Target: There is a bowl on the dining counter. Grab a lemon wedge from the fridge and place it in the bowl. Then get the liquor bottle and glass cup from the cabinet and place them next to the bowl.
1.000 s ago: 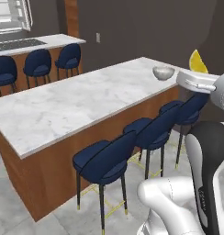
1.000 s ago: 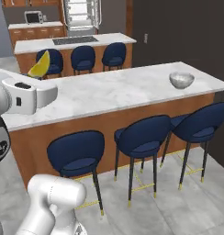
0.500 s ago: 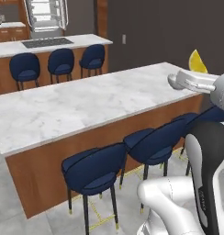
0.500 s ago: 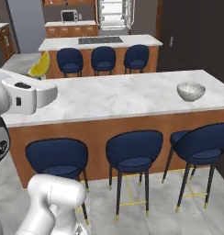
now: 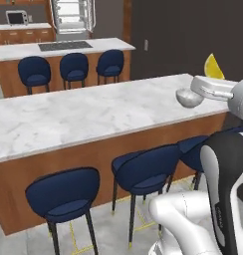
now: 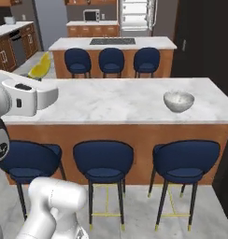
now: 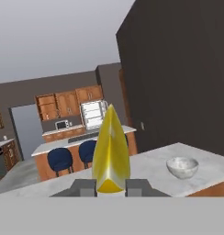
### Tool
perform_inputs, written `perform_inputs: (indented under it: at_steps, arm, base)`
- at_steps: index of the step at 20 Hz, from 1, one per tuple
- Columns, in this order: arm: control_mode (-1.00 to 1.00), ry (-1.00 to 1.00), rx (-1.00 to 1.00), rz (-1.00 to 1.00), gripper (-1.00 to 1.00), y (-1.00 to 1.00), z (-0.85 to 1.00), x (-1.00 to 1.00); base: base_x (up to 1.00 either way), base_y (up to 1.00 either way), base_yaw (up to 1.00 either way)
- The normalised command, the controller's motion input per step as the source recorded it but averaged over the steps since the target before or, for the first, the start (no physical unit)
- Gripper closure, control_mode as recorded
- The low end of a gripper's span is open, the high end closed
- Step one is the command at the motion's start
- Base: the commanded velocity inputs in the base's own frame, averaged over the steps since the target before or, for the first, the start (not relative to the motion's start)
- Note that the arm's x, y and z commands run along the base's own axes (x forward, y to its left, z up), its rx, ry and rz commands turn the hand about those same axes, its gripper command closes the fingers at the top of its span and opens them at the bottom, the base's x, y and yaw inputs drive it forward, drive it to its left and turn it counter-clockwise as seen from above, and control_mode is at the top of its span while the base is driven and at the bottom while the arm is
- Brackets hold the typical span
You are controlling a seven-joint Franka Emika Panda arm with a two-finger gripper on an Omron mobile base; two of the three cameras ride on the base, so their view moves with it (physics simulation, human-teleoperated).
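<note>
Now the base has swung round since a second ago, so the counter (image 6: 111, 100) faces the cameras squarely. Jaws pinch the lemon wedge (image 7: 111, 153), carried well above the counter. The bowl (image 6: 178, 101) sits near the counter's right end, bare marble spreading left of it.

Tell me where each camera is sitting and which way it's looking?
Left base view: behind the arm's left, looking over the dining counter and stools; the white arm rises at the lower right.
Right base view: behind the arm's right, facing the same counter; the arm rises at the lower left.
Hand view: on the hand, looking along the gripper, jaws shut on the lemon wedge.
All three share the bowl and the far fridge.
</note>
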Motion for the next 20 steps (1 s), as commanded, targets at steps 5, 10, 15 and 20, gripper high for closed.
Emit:
perform_inputs:
  at_steps: [5,10,15,20]
  arm:
    - [1.0,0.0,0.0,0.0,1.0,0.0,0.0,0.0]
    - [1.0,0.0,0.0,0.0,1.0,0.0,0.0,0.0]
    - [1.0,0.0,0.0,0.0,1.0,0.0,0.0,0.0]
    - [1.0,0.0,0.0,0.0,1.0,0.0,0.0,0.0]
  base:
    - [0.25,-1.0,0.26]
    - [0.43,-1.0,0.22]
    - [0.58,-0.98,0.21]
    - [0.66,-0.81,0.18]
